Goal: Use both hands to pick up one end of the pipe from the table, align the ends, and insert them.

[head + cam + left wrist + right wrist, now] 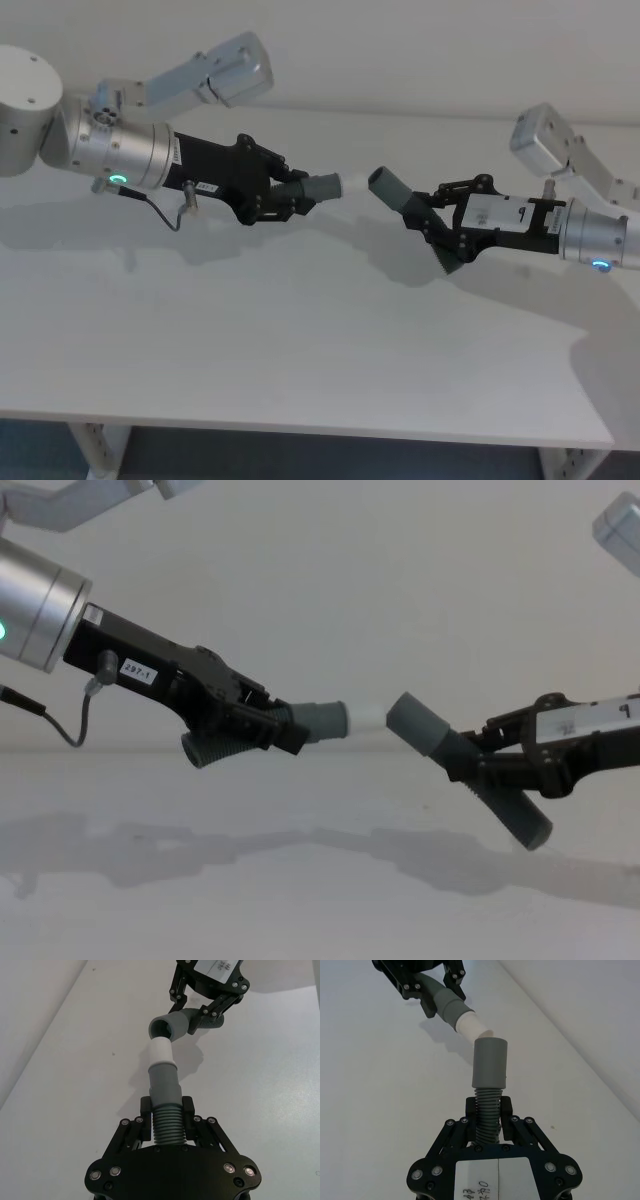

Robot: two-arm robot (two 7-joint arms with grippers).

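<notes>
Now both pieces aloft over table [300, 380]: left gripper [283, 196] pinching white-tipped pipe [322, 186], right gripper [440, 228] pinching open-cuff pipe [390, 187]. Ends near, apart, not aligned.

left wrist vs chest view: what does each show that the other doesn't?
Left wrist alone: the hollow bore of the open cuff, tilted off the white spigot.

Chest alone: a side-on gap between spigot and cuff, both pieces' free tails, and the left silver wrist.

Both: left end effector and right end effector each shut on a hose piece above the table, ends unjoined.
</notes>
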